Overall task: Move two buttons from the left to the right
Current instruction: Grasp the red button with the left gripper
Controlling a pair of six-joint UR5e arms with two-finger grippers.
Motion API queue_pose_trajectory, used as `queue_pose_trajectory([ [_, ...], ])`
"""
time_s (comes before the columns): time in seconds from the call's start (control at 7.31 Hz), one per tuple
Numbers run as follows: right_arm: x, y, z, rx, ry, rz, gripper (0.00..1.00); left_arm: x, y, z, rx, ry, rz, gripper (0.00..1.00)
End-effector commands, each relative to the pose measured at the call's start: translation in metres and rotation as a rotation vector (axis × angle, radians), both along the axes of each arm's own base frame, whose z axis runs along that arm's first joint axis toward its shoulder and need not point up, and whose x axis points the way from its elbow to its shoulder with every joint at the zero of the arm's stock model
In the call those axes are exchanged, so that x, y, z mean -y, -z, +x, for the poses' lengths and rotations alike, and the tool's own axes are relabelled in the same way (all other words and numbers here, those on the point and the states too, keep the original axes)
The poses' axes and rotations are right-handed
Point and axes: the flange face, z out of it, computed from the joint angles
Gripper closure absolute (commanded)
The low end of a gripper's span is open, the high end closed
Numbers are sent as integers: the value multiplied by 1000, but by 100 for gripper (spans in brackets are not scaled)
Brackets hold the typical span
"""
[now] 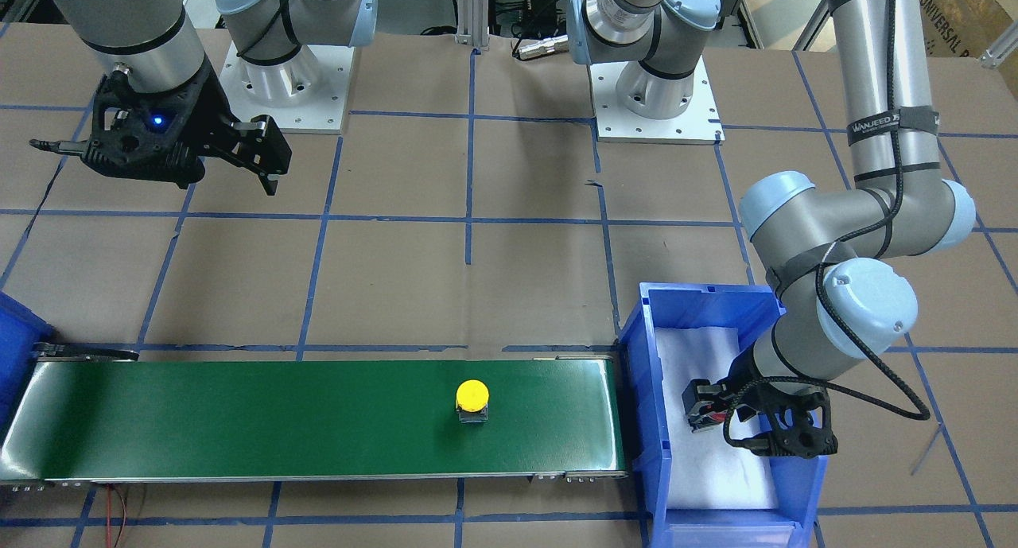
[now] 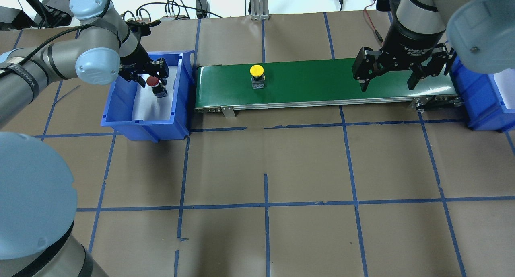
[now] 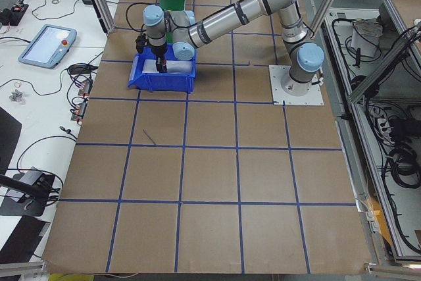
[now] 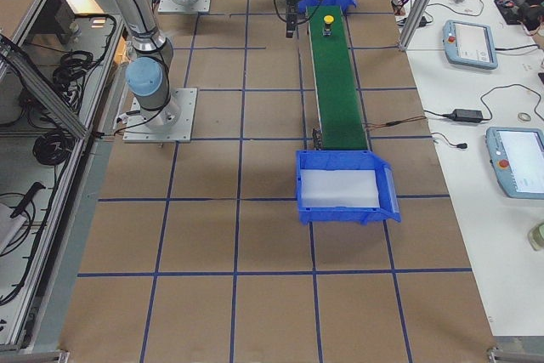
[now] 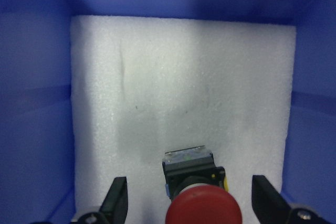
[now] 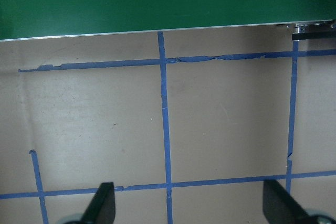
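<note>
1. Yellow button (image 2: 256, 71): it is stood upright on the green conveyor belt (image 2: 322, 86), cap up, nearer the belt's left end than its middle. No gripper is touching it. One of the two transfers is judged to be under way.

2. Red button (image 2: 153, 81): it is found inside the left blue bin (image 2: 120, 112), resting on the white foam liner (image 5: 178, 87). In the left wrist view its red cap is seen between the two fingers, with clear gaps on either side.

3. Left gripper (image 2: 149, 74): it is lowered into the left bin around the red button. The fingers (image 5: 116, 199) are held apart and are not yet pressed on the cap or body; no grasp is made.

4. Right gripper (image 2: 389, 70): it is held above the table at the near edge of the belt's right end, fingers spread wide, nothing between them. In its wrist view only brown paper, blue tape lines and the belt edge are shown.

5. Right blue bin (image 2: 478, 104): it is placed against the belt's right end and is taken to be the destination. No button can be seen in it.

6. Step in hand (judged): pickup of the second button from the left bin.

7. Next move (judged): the left fingers are to be closed squarely on the switch body or cap, the button is to be lifted clear of the bin wall, and it is to be set upright on the belt's left end, apart from the yellow one.
</note>
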Motion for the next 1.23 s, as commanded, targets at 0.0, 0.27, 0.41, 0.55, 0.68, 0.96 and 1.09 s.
queue_pose_trajectory([
  [0.0, 0, 1, -1, 0, 1, 3, 0, -2, -2, -1, 1, -7, -1, 77],
  [0.27, 0, 0, -1, 0, 1, 0, 0, -2, -14, -1, 5, -4, -17, 77],
  [0.41, 0, 0, -1, 0, 1, 1, 0, -6, -37, -3, 14, -1, -44, 77],
  [0.55, 0, 0, -1, 0, 1, 1, 0, -22, -84, -11, 22, 4, -64, 76],
  [0.68, 0, 0, -1, 0, 1, 1, 0, -48, -130, -17, 40, 9, -51, 76],
  [0.96, 0, 1, 0, 0, 0, 3, 0, -61, -144, -37, 39, 11, -42, 76],
  [1.09, -1, 2, -1, 0, 1, 4, 0, -61, -143, -50, 34, 5, -46, 76],
])
